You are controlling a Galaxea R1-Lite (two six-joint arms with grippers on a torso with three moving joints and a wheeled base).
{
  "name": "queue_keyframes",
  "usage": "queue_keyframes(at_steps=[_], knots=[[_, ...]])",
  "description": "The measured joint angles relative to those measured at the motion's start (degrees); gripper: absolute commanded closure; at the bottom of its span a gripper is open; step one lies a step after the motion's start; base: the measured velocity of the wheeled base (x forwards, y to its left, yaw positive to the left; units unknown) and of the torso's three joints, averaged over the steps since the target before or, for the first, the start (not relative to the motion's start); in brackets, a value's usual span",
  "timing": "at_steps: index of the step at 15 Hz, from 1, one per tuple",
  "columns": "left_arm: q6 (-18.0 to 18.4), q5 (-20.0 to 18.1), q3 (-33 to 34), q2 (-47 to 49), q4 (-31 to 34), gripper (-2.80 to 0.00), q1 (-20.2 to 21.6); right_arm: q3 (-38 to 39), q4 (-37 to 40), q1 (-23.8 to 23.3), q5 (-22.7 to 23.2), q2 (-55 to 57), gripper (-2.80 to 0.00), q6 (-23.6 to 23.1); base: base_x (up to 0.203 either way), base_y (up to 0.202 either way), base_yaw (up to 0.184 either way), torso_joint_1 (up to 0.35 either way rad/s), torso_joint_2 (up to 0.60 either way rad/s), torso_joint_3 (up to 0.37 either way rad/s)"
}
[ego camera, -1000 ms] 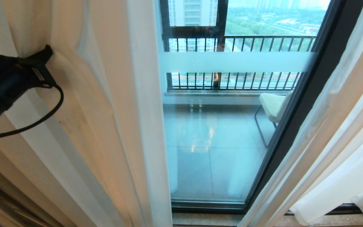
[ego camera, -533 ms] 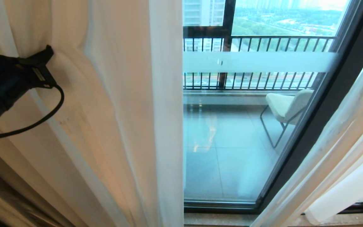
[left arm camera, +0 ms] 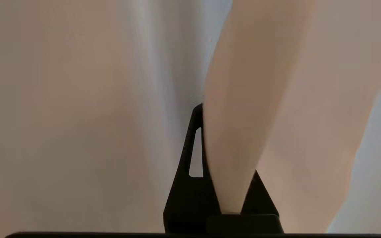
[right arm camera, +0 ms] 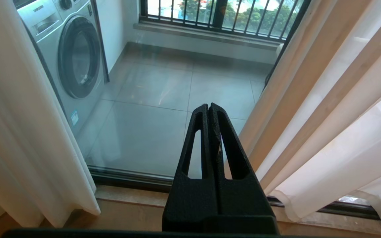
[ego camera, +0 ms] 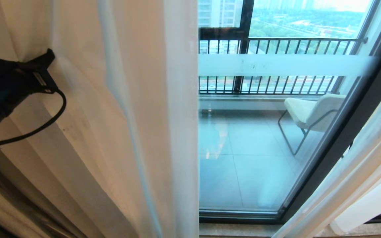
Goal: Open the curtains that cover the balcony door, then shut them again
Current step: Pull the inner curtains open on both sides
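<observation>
Jaws: left gripper [left arm camera: 207, 158] clenched on a fold of sheer white floor-length curtains [ego camera: 124, 125], hanging left of black-framed glass balcony door [ego camera: 263, 138]; right gripper [right arm camera: 209, 112] clenched empty. Fabric likely light, soft, slippery; pinch the hemmed edge.

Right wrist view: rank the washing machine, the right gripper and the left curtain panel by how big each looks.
1. Left curtain panel, filling one whole side.
2 and 3. Washing machine and right gripper, shut and empty, look alike in area. The gripper sits right at the camera, so I would not rank them.
</observation>
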Motion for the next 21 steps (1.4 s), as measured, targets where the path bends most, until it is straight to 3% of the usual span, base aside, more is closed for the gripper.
queue_keyframes(at_steps=[14,17,21], knots=[[-0.09,0.98,-1.56,1.52,0.21,0.0,0.1,0.0,-0.02,-0.09,-0.02,0.06,0.0,0.01,0.0,0.0,0.0,0.0,0.0,0.0],[0.05,5.24,-4.24,3.07,-0.09,0.0,1.98,0.0,0.0,-0.07,0.0,0.15,0.0,0.0,0.0,0.0,0.0,0.0,0.0,0.0],[-0.01,5.53,-5.79,4.22,-0.17,0.0,7.89,0.0,0.01,-0.02,0.0,0.15,0.0,0.01,0.0,0.0,0.0,0.0,0.0,0.0]])
